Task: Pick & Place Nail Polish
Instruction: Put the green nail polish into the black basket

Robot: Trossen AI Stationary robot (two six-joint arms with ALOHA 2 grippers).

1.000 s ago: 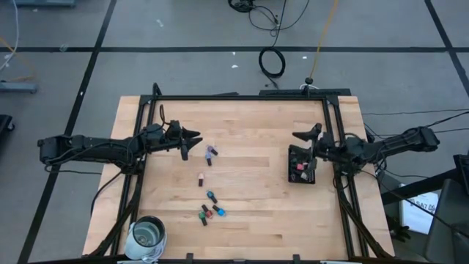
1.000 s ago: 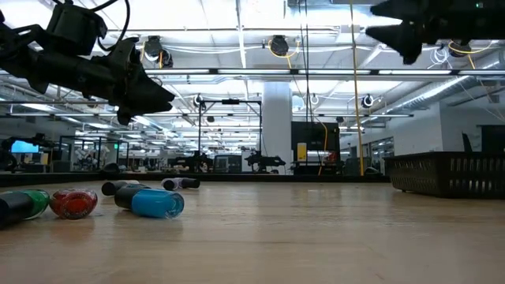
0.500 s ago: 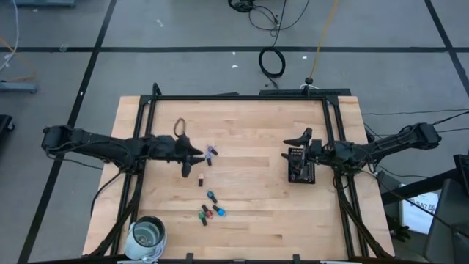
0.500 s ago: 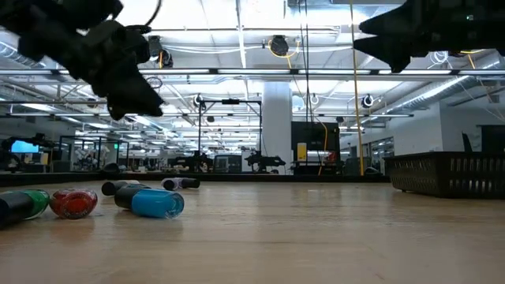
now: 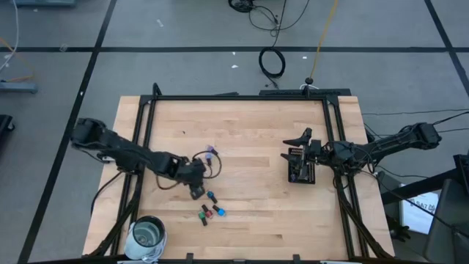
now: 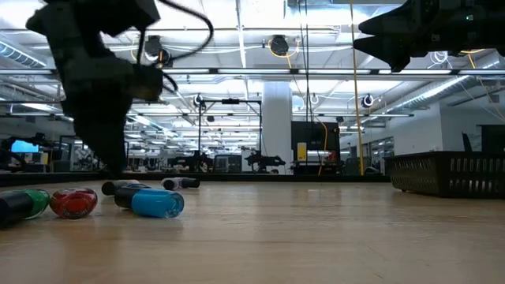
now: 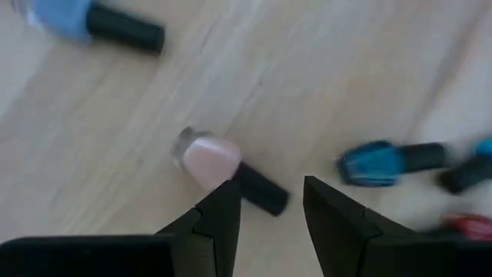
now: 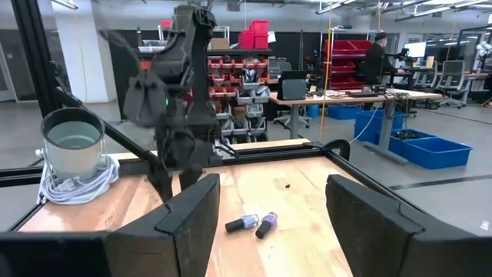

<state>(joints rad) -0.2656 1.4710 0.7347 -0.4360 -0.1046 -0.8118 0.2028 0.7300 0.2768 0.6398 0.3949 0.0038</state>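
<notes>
The left gripper hangs low over the middle of the wooden table, its jaws parted and empty, poised just above a pale pink nail polish bottle lying on its side. The bottle's dark cap points into the gap between the fingers. To my eye the step in hand is the pick: the jaws need to come straight down with the cap or the glass body centred between them, then close squarely so the round little bottle doesn't roll or squirt out sideways. One finger looks nearly over the cap already, so a small sideways correction would help first.

Other bottles lie close by: a teal one beside it, a blue one and a red one in the cluster toward the front edge, and two purplish ones farther back. The descent should avoid nudging these.

The right gripper waits with its jaws spread and empty over the black tray on the right, where I'd guess the bottles go.

No brand or label is legible on any bottle.
</notes>
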